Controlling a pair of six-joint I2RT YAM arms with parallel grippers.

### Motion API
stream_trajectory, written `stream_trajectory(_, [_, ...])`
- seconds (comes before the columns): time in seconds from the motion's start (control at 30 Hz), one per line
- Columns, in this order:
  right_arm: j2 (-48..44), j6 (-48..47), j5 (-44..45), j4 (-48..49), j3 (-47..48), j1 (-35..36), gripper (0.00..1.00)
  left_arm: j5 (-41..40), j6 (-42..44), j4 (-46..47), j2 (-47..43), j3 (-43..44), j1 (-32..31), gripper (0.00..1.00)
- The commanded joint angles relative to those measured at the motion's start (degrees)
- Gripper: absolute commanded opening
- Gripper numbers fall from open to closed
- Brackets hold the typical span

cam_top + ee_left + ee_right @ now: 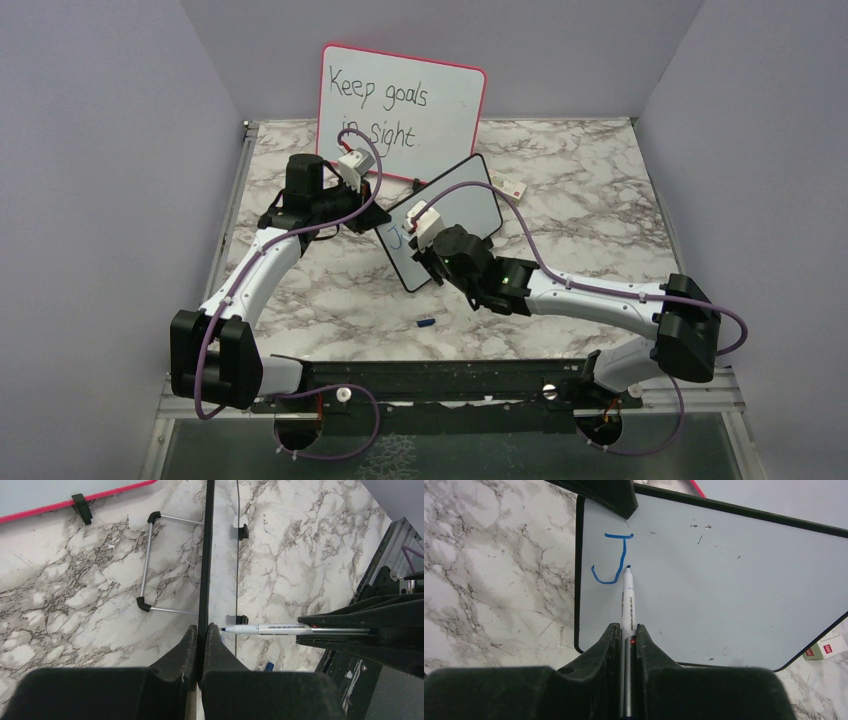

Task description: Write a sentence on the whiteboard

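Note:
The small black-framed whiteboard (455, 215) stands tilted on the marble table; in the right wrist view its face (724, 580) bears only a blue "J" (613, 560). My left gripper (202, 630) is shut on the board's black edge (206, 555). My right gripper (626, 629) is shut on a white marker (627, 600) with its blue tip at the board just right of the "J". The marker also shows in the left wrist view (270, 628). The rest of the sentence is not on the board.
The larger pink-framed whiteboard (400, 105) with black "Keep goals in sight" leans at the back. A blue marker cap (424, 322) lies on the table in front. A small white box (508, 184) lies right of the boards. The board's wire stand (146, 560) rests on the marble.

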Motion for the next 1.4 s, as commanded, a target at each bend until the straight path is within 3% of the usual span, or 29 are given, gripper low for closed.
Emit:
stream_trajectory(0.0, [0.84, 0.59, -0.82, -0.56, 0.99, -0.28, 0.0, -5.6, 2.98, -3.16, 1.09, -1.2, -0.33, 0.0])
stream_trajectory(0.6, [1.23, 0.66, -0.24, -4.22, 0.94, -0.21, 0.0, -5.61, 3.14, -3.16, 1.2, -1.27, -0.31, 0.0])
stream_trajectory(1.37, [1.18, 0.75, 4.95, -1.21, 0.6, -0.82, 0.0, -5.17, 3.13, -3.16, 1.36, -1.19, -0.39, 0.0])
